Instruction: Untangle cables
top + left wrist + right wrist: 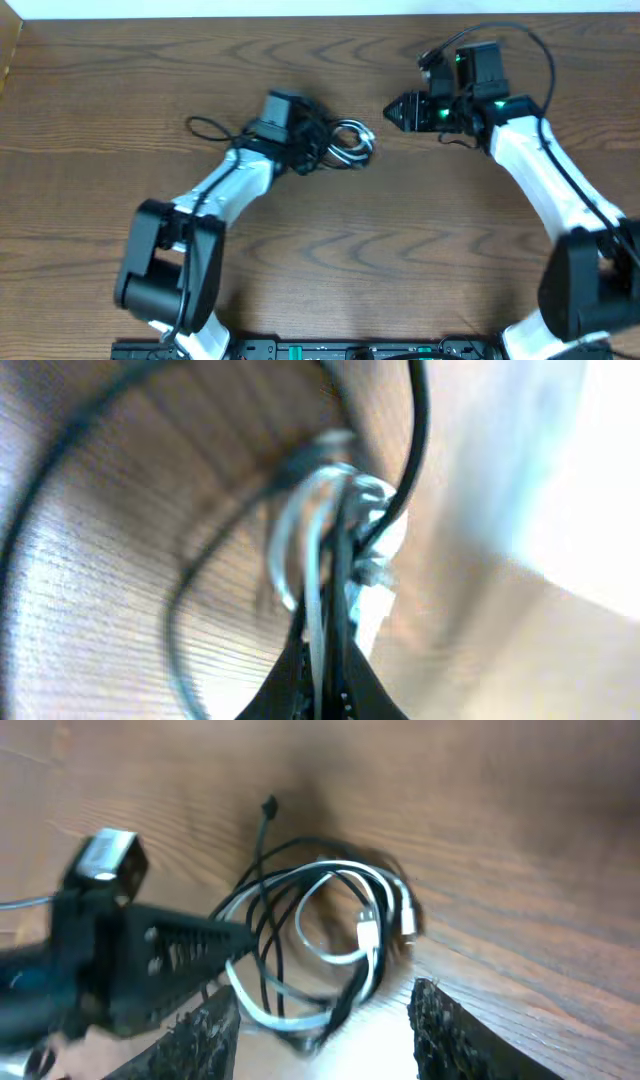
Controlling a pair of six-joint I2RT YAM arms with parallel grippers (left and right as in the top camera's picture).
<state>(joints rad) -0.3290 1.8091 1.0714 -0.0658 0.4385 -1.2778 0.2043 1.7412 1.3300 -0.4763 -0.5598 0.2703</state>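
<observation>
1. Presently the left gripper [325,670] is pressed together on the tangle. In the left wrist view, white and black strands run up out of its closed tips, so it pinches both cords at once.
2. Right gripper [325,1035] is spread, nothing between its fingers, hovering clear of the table [330,260].
3. The white cable [340,870] and black cable [263,835] lie as one knot of loops about mid-table, toward the far side, between the two grippers.
4. The key relation is that the knot lies to the left of the right gripper, near it but apart, and that gripper's nose points left at it. The left gripper sits on the knot's left side, so the right side of the knot is free.
5. The knot's long axis runs roughly left to right. The black loop further left, past the left gripper, is that arm's own wire. The white plug ends sit on the right edge, facing the open gripper.
6. Judgement: the left arm is anchoring, and the right arm is the only one free to reach the exposed loops. A pull from there to the right, along the axis, looks the likeliest way to part the cords.
7. Risk: with both colours in one pinch, a pull may drag the whole knot rather than open it.
</observation>
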